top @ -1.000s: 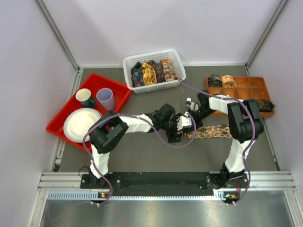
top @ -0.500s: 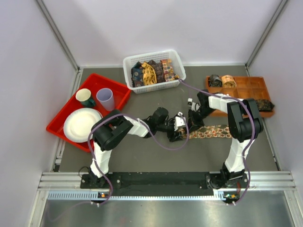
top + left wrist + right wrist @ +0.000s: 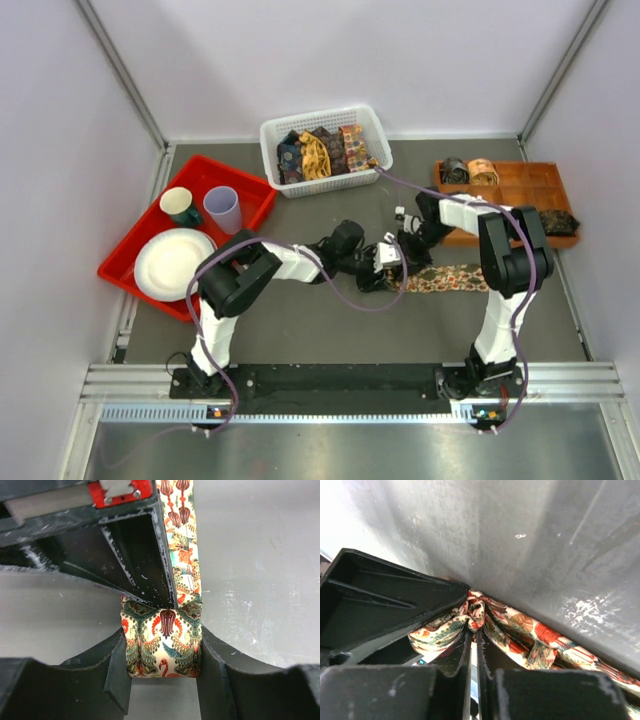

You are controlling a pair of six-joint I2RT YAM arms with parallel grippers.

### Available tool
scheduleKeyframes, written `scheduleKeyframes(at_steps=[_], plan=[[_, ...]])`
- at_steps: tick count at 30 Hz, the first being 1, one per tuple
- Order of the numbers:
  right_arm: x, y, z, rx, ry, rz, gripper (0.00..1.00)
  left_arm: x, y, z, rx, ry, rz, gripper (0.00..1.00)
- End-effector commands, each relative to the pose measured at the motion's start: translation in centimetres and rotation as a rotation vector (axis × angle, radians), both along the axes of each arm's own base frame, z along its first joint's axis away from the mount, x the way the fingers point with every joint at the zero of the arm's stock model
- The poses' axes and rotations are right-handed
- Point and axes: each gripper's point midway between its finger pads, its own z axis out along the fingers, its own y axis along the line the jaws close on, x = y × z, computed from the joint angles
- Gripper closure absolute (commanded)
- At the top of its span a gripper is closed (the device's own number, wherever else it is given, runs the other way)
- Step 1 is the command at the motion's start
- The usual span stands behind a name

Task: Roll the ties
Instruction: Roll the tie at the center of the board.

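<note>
Because a roll holds its shape only while its core is pinned, the right gripper (image 3: 476, 630) is clamped fully shut on the tucked-in end of the tan tie with orange-red motifs (image 3: 540, 640). There the fabric bunches into the first turn. The left gripper (image 3: 162, 655) straddles that small started coil (image 3: 162, 640), one finger against each side edge. It grips the tie, probably to keep the turns square rather than telescoping sideways. The rest of the tie (image 3: 455, 277) lies flat on the grey table (image 3: 300, 330), stretching rightward from the two grippers. That leaves slack for winding without dragging. Most of its length looks unrolled, so I judge the roll to be barely begun. Behind, loose ties (image 3: 320, 152) wait in the white basket (image 3: 312, 117). Two finished coils (image 3: 483, 171) sit in a far compartment of the wooden tray (image 3: 520, 195), presumably this one's destination.
</note>
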Motion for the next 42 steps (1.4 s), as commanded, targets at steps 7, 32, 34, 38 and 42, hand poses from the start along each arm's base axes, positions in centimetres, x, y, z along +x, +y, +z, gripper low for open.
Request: scheduleKeyframes(at_steps=[7, 32, 34, 38, 42], plan=[[0.4, -1.4, 5.6, 0.208, -0.047, 0.021, 0.62, -3.0, 9.0, -8.1, 0.586, 0.061, -0.017, 0.69], [0.2, -0.4, 1.9, 0.133, -0.043, 0.031, 0.6, -3.6, 7.8, -8.6, 0.642, 0.065, -0.048, 0.6], [0.2, -0.4, 2.1, 0.129, -0.054, 0.034, 0.55, -3.6, 7.8, -8.5, 0.64, 0.067, -0.048, 0.6], [0.8, 0.4, 2.4, 0.174, -0.068, 0.008, 0.67, -3.7, 7.7, -8.6, 0.637, 0.072, -0.051, 0.6], [0.7, 0.5, 1.5, 0.163, -0.041, 0.013, 1.0, -3.7, 7.5, -8.5, 0.634, 0.075, -0.052, 0.55]])
